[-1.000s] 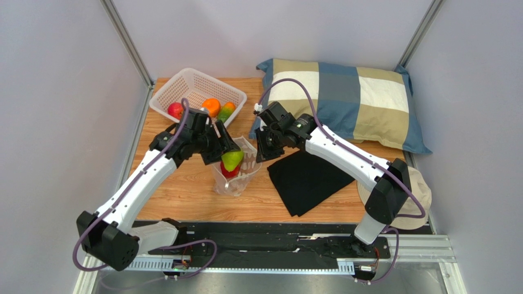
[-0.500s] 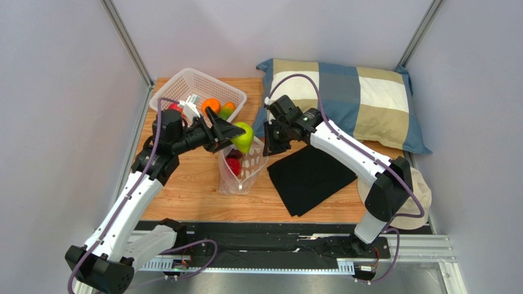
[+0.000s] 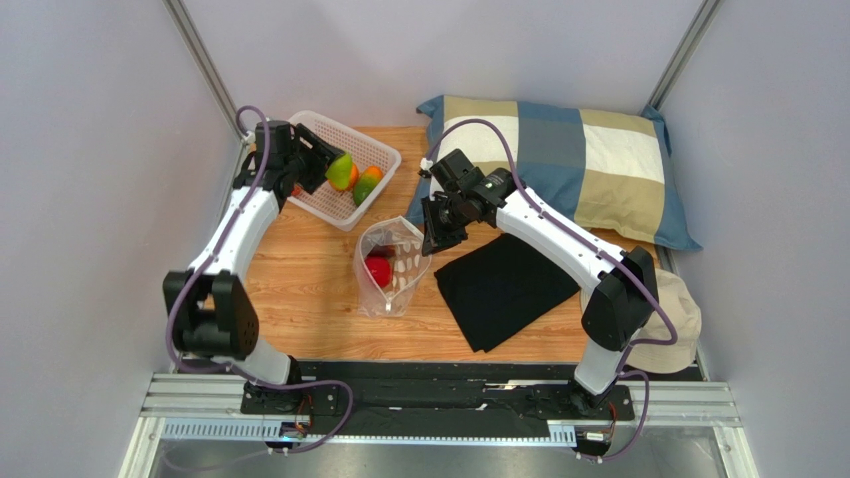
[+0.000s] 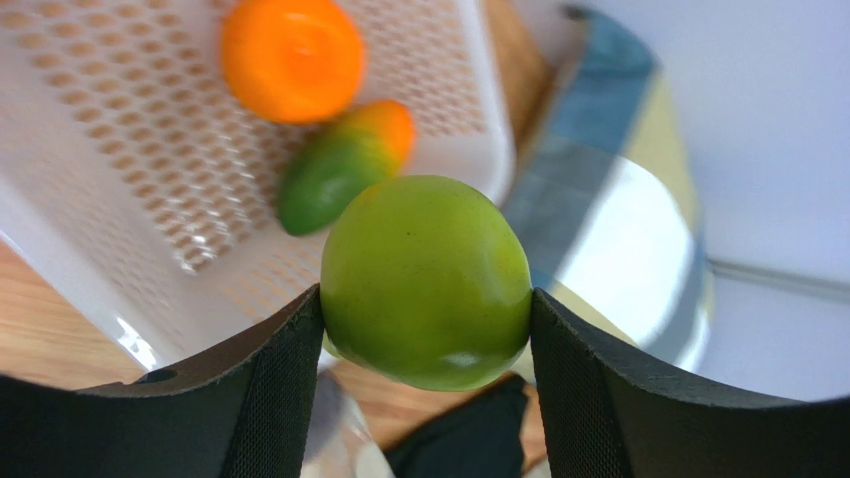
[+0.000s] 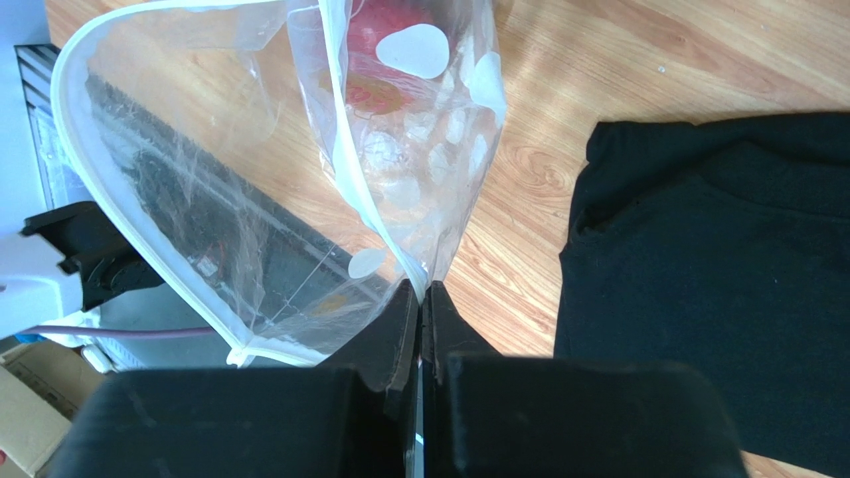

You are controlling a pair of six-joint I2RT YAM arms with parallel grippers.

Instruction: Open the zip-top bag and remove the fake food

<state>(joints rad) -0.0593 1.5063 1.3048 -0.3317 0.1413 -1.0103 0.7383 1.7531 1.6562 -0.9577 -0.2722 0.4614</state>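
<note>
The wooden table [image 3: 294, 289] is seen under both arms. A checked pillow [image 3: 559, 164] lies on its far side, beyond the right gripper [image 5: 421, 299]. A black cloth [image 5: 718, 279] is spread flat on the wood just beside that gripper. A white lattice basket [image 4: 150, 229] is placed under the left gripper [image 4: 426, 299] and ahead of it.

The bag [image 5: 299, 199], clear with white dots, is found directly in front of the right gripper, with its mouth wide open. The bag is well apart from the left gripper. The right fingers are pressed together on the rim of the bag, so a thin edge of plastic is pinched between them. A red fruit [image 5: 384, 40] is seen inside the bag, at the end far from these fingers.

A green fruit [image 4: 426, 282] is clamped between the two pads of the left gripper, touching both of them, and it is held above the basket. An orange fruit [image 4: 292, 58] lies in the basket, farther ahead of the left fingers. An orange-green fruit [image 4: 344, 164] lies between it and the green fruit. Whether these two touch each other cannot be told.
</note>
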